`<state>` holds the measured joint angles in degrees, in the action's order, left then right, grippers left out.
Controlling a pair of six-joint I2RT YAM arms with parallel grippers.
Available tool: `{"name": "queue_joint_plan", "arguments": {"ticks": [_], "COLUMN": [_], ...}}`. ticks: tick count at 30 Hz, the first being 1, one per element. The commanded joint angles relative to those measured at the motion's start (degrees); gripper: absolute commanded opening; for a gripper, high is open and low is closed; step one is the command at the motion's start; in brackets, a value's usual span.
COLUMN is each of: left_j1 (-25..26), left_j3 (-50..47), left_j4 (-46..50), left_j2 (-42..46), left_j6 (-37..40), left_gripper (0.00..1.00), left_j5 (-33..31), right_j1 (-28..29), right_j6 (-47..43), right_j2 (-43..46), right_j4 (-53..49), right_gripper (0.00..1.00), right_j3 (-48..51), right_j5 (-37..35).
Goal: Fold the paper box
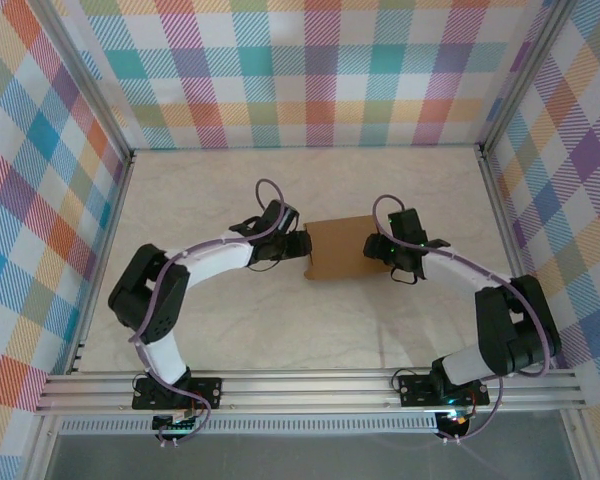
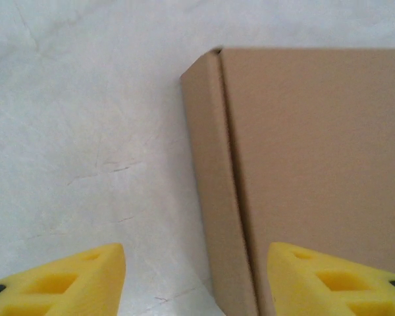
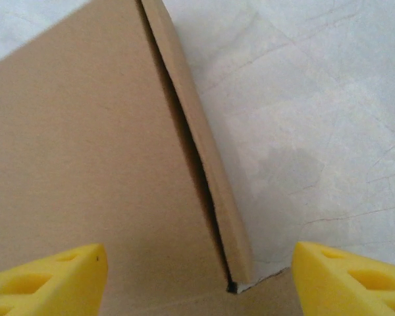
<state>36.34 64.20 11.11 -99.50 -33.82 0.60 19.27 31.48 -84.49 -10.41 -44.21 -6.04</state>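
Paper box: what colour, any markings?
The paper box is plain brown, unmarked; left wrist view shows it best.

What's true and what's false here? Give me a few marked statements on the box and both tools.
1. The paper box sits on the table between the two tools. True.
2. The left tool is shut on a flap. False: it is open, its yellow fingers wide apart, one over the table and one over the box.
3. In the right wrist view, a side panel stands slightly ajar, with a dark gap along it. True.
4. The right tool is closed tight. False: it is open, fingers well apart.
5. The box is white with printing. False: it is plain brown.
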Motion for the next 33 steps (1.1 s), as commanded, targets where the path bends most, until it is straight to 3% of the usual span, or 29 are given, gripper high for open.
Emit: {"name": "queue_joint_plan", "arguments": {"ticks": [1, 4, 8, 13, 19, 26, 33], "left_j1": [0.2, 0.2, 0.1, -0.4, -1.1, -3.6, -7.3], "left_j3": [0.4, 2.5, 4.2, 2.7, 0.3, -3.7, -8.5], "left_j4": [-2.1, -2.1, -1.2, -1.9, -4.1, -9.9, -18.8], "left_j2": [0.7, -3.1, -6.8, -8.1, -8.7, -8.0, -8.4], "left_j6": [-0.6, -1.7, -2.5, -3.2, -4.6, -5.1, -8.2], "left_gripper": [0.64, 0.65, 0.54, 0.34, 0.31, 0.31, 0.31], "left_j5": [-0.3, 2.5, 3.5, 4.2, 6.8, 14.2, 22.9], "right_j1": [-0.5, -0.8, -0.9, -2.0, -6.6, -13.1, -14.9], "right_j6": [-1.5, -1.9, -2.0, -1.7, 2.3, 6.6, 5.8], "right_j2": [-2.4, -4.2, -2.4, 1.9, 4.5, -0.5, -4.3], "right_j4": [1.0, 0.5, 0.7, 1.3, 8.2, 17.8, 21.0], "right_gripper": [0.71, 0.67, 0.67, 0.78, 0.85, 0.87, 0.88], "right_j3": [-0.6, -1.1, -0.7, 0.0, 3.1, 5.8, 6.5], "right_j5": [1.0, 1.3, 2.4, 4.1, 14.3, 31.7, 36.4]}}
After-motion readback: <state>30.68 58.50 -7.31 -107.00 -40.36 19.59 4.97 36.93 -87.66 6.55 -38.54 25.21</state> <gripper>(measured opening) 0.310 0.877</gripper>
